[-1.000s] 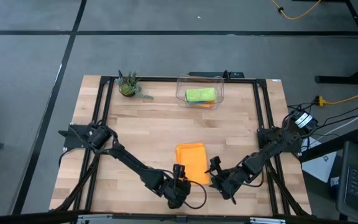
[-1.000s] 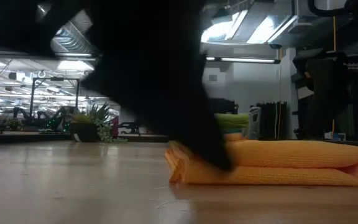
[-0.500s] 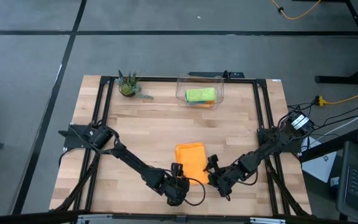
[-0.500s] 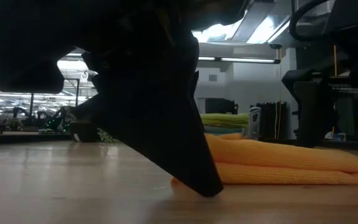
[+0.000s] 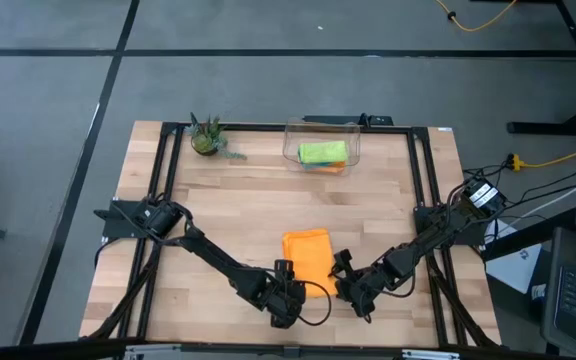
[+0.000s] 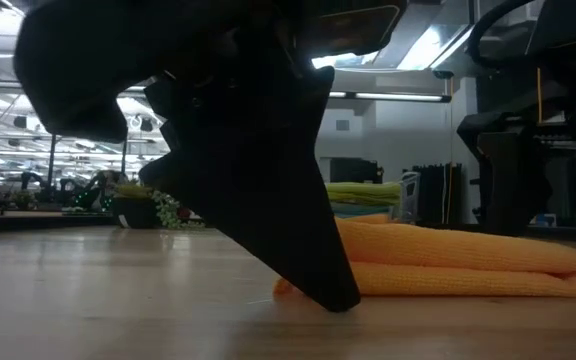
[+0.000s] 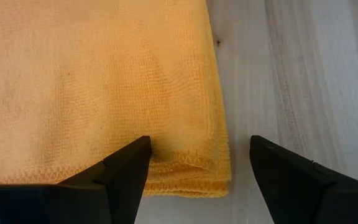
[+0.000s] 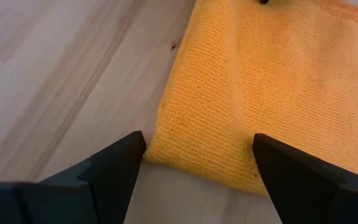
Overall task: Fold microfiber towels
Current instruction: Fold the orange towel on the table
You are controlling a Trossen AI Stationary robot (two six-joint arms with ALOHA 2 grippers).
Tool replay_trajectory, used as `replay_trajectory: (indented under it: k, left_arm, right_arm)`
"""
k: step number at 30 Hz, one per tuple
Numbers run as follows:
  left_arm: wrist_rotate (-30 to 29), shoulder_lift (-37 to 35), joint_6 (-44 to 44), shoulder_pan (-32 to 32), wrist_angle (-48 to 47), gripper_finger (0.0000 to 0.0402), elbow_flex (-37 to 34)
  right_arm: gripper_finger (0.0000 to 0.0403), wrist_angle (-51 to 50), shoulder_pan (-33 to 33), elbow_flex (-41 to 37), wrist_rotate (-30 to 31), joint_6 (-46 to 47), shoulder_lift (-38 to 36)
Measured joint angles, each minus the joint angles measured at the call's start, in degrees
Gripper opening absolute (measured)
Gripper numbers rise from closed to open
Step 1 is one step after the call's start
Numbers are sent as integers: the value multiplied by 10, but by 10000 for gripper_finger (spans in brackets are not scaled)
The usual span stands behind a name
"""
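High view gives you the layout: the orange towel (image 5: pixel 308 258) lies folded near the front middle of the table (image 5: pixel 258 205), and both arms have their ends at its near edge. Your left gripper (image 5: pixel 286 283) sits at the towel's near left corner, your right gripper (image 5: pixel 344 275) at its near right corner. That pairing makes sense if the next fold is meant to lift the near edge by both corners at once.

Left wrist view shows the jaws apart, with one finger (image 7: pixel 120 168) over the cloth and the other over bare wood, so the corner of the towel (image 7: pixel 98 87) lies between them. Right wrist view tells the same story on the other side: jaws wide, the towel's (image 8: pixel 266 87) corner framed between them, nothing gripped yet.

Low view is mostly blocked by a dark arm, so it is hard to say whether a fingertip actually touches the wood beside the towel (image 6: pixel 468 265); it looks very close. You can see the cloth already stacked in layers, so at least one fold seems done.

At the back, the clear bin (image 5: pixel 320 143) holds the lime green towel (image 5: pixel 323 152) with a sliver of orange under it. A small potted plant (image 5: pixel 206 138) stands at the back left, well apart from the work.
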Motion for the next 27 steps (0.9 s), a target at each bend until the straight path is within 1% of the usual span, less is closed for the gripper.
replay_trajectory:
  k: [6, 10, 14, 21, 27]
  left_arm:
    - [-3, 0, -6, 0, 0, 267, 0]
    - [-3, 1, -23, 0, 0, 260, -1]
    - [-3, 1, -31, 0, 2, 240, -1]
    - [-3, 2, -32, 3, 3, 189, -1]
    - [3, 2, -34, 11, 10, 143, -1]
  right_arm:
    - [309, -1, 1, 0, 8, 1, 0]
    - [294, -1, 1, -1, 21, 1, 1]
    - [267, -1, 1, -1, 17, 1, 1]
    - [216, 1, 1, -1, 5, 16, 1]
    - [155, 4, 1, -2, -5, 16, 2]
